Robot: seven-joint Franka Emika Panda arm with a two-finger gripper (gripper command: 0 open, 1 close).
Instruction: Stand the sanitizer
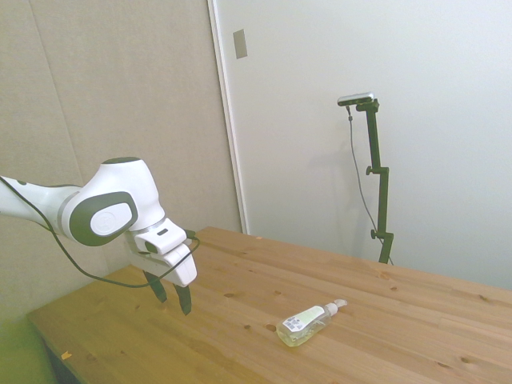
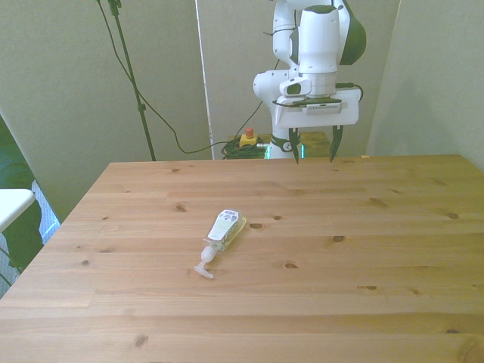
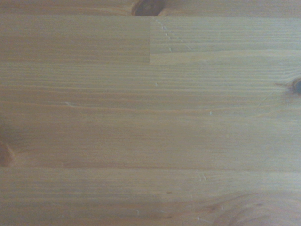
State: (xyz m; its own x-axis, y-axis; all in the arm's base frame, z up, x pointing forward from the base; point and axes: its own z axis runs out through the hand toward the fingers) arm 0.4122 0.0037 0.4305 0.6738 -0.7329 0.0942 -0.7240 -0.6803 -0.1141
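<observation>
Sanitizer (image 2: 224,233) lies flat at centre frame, pump toward the bottom. Gripper (image 2: 313,154) hangs spread and empty, upper right; I'd approach squarely across the bottle's body, avoiding the pump.

sanitizer (image 2: 224,231) lying on table (image 2: 378,249) | pincer (image 2: 313,150) well apart, above table

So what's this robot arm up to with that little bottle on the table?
Nothing is being handled yet. The sanitizer lies on its side on the wooden table, its pump top pointing toward the front view's near edge. The white arm's gripper hangs above the table's far part, well apart from the bottle, with its fingers open and empty. The wrist camera sees only bare wood. The bottle is not yet stood up.
</observation>
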